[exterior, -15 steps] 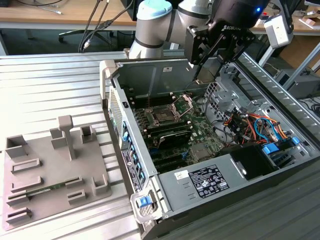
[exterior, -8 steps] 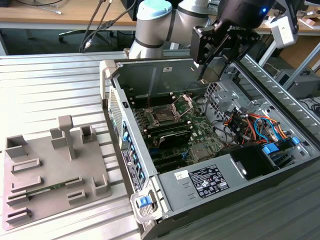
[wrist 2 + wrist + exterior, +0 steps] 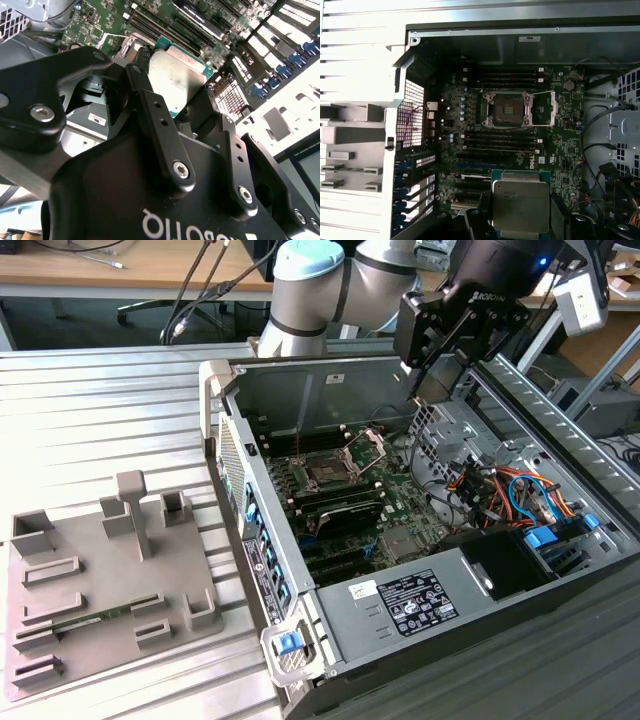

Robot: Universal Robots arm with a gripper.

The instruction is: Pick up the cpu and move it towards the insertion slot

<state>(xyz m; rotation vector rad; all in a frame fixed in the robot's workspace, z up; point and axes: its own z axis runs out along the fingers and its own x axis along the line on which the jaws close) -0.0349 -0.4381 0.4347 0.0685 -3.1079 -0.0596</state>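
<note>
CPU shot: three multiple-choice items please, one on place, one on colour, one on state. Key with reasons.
1. Where is the cpu?
A) in the pincer, over the motherboard
B) seated in the insertion slot
C) in a person's hand

2. Colour of the cpu's top?
A) black
B) red
C) silvery

3. The insertion slot is:
A) closed over a chip
B) open and empty
C) taped over

Key:
1 A, the pincer clamps its edges in the second wrist view.
2 C, its metal lid shows silvery in both wrist views.
3 B, the bracket is swung aside and the bare socket shows in the first wrist view.
</note>
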